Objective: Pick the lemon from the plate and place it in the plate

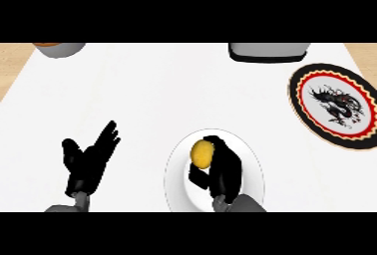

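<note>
On the white plate [250,172] our right hand [225,172] curls its fingers [213,142] round the lemon [202,153], which we think is small, light, bumpy and firm, best held round its fat middle, while our left hand [87,162] rests open on the counter [184,94].

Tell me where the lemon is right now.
In the head view the lemon sits low and centre-right, over the white plate, with the right hand curled against it; the patterned plate lies farther right.

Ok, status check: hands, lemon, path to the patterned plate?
Right hand curled round yellow lemon over plain white plate. Left hand open, resting at left. Black-rimmed patterned plate at far right; nothing in between.
</note>
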Controlling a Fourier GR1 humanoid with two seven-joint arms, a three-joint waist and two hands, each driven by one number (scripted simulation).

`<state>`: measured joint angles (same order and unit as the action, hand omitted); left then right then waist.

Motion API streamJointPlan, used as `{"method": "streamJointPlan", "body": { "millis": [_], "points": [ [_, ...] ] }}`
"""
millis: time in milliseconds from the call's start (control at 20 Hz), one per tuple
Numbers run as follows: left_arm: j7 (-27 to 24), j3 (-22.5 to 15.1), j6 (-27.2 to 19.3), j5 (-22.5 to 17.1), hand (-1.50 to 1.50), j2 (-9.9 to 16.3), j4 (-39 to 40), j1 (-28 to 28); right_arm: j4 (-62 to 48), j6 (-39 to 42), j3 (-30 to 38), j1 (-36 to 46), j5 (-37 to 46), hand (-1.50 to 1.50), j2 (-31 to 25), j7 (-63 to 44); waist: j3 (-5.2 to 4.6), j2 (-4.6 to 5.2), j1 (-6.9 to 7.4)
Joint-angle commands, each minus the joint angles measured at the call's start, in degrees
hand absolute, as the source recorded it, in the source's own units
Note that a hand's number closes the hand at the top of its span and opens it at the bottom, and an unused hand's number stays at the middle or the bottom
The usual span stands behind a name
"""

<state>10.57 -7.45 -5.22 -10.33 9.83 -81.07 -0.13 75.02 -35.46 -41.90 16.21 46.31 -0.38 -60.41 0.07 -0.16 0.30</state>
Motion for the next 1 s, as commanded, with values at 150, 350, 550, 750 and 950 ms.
{"method": "streamJointPlan", "body": {
  "millis": [150,350,550,750,950],
  "points": [
    [-0.5,-0.3,0.9,0.9,0.0,-0.6,-2.6,4.7,-5.8,-1.2,-0.5,3.7,0.1,1.5,0.3,-4.1,-0.06,0.14,0.19],
    [4.0,1.2,0.8,0.1,0.0,-0.4,-2.3,0.8,-2.3,-3.6,-0.7,0.7,11.5,1.5,0.4,-6.9,-0.07,0.01,-0.33],
    [2.0,1.8,0.9,0.8,0.0,0.2,-1.0,0.6,6.7,8.7,-9.1,-3.5,6.4,1.5,-9.2,6.6,-0.09,-0.09,-0.64],
    [0.9,0.7,-0.4,1.9,0.0,-1.9,0.7,1.0,15.3,6.9,-13.5,-3.3,10.1,1.5,-14.4,13.3,-0.1,-0.11,-0.9],
    [0.8,0.9,1.3,1.0,0.0,-0.5,-3.0,4.6,29.4,6.7,-8.2,-4.2,15.7,1.5,-21.0,10.1,-0.1,-0.32,-1.01]
  ]
}}
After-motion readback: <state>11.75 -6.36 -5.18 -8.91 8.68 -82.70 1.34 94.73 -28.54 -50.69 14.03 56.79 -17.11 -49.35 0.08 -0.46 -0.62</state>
